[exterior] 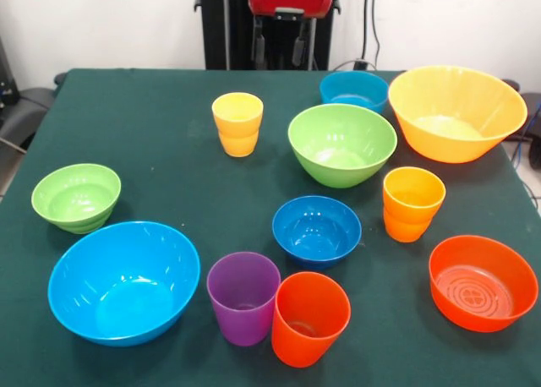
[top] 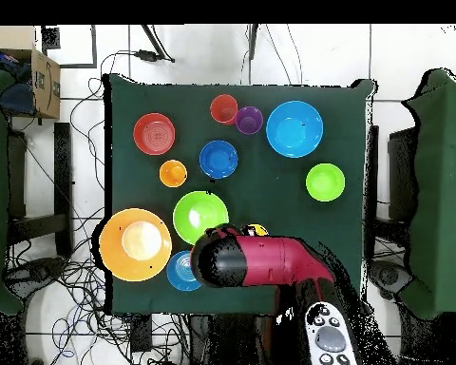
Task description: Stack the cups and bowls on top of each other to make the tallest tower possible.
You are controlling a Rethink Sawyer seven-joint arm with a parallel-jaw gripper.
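Currently we are hovering the tool [exterior: 288, 45] high at the table's [exterior: 152, 125] robot side, and it is set almost fully open. Nothing is stacked yet. The yellow cup [exterior: 237, 123] is standing upright just below and slightly aside; our red arm [top: 270, 261] is reaching sideways over it.

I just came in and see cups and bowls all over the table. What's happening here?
Nothing is being handled yet. The cups, like the purple cup and yellow cup, and the bowls, like the big light blue bowl and the large orange-yellow bowl, stand apart on the green table, open side up. No tower is started. The robot arm hangs over the table's far edge.
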